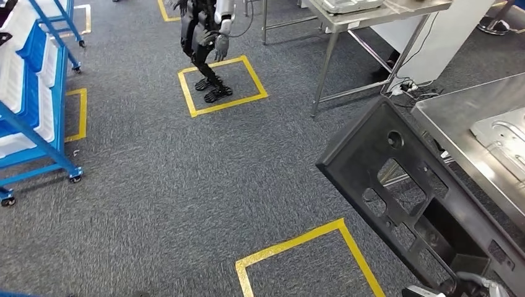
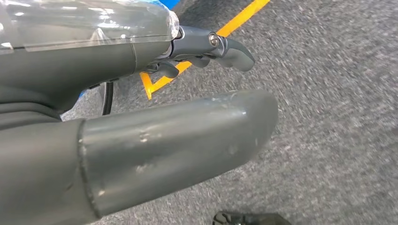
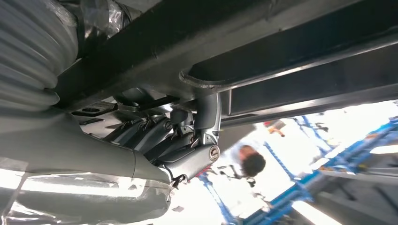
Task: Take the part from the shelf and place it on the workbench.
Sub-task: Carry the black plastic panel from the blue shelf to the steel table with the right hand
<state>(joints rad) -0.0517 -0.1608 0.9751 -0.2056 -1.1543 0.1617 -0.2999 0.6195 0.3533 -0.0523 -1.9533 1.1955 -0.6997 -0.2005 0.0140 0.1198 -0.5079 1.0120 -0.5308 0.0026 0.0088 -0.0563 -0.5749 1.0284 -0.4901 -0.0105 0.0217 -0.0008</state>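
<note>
The right hand (image 3: 187, 140) has its fingers hooked over the edge of the black part (image 1: 408, 185), carried tilted just beside the steel workbench (image 1: 458, 124). The left hand (image 2: 187, 93) hangs over carpet, fingers apart, holding nothing (no readable writing anywhere).

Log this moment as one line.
right hand grips black part | left hand holds nothing | part beside workbench, not yet placed

part (image 1: 427, 204) matt black plastic; workbench (image 1: 455, 127) brushed shiny metal; floor (image 1: 186, 179) rough grey carpet.
</note>
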